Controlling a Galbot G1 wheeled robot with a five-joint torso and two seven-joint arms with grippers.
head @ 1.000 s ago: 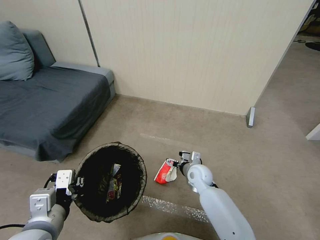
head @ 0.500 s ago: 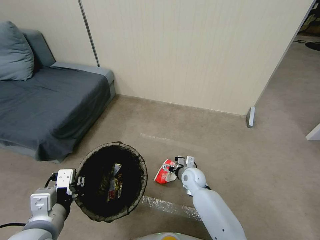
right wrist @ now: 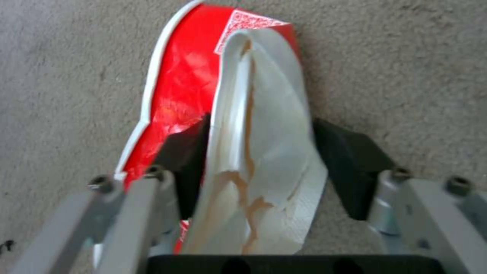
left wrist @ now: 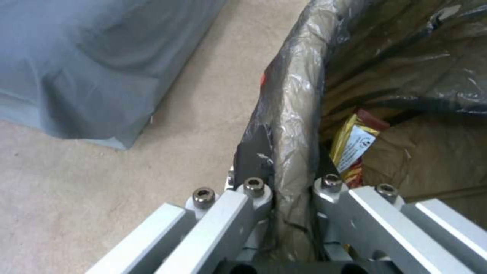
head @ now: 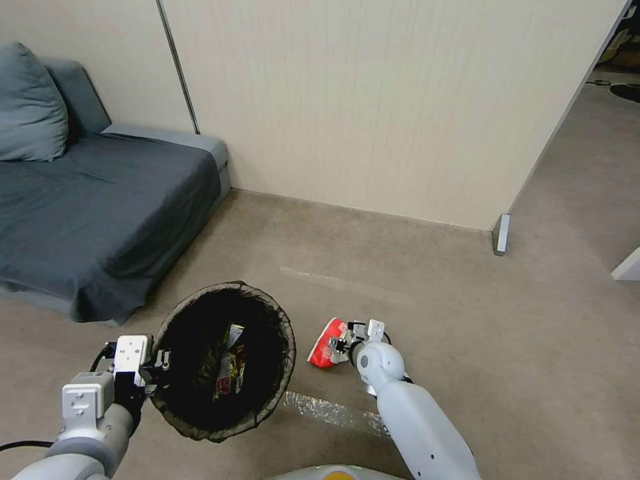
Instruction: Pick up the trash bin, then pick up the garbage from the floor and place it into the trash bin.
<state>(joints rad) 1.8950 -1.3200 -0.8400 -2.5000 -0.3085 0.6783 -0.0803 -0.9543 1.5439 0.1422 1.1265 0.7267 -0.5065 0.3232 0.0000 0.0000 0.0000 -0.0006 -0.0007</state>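
L gripper (left wrist: 284, 179) pinches bin (head: 223, 360) rim; R gripper (right wrist: 258, 152) straddles carton (right wrist: 188, 87) (wrist: wrapper (left wrist: 352, 142) inside).

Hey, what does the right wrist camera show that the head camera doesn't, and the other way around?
Right wrist view alone: the carton's torn white inner flap, brown-stained, with the right hand's black fingers either side, not yet pinching. Head view alone: the left hand clamped on the trash bin rim, wrappers inside, the grey sofa, the wall. Both: the crushed red-and-white carton lying on the carpet at the right hand.
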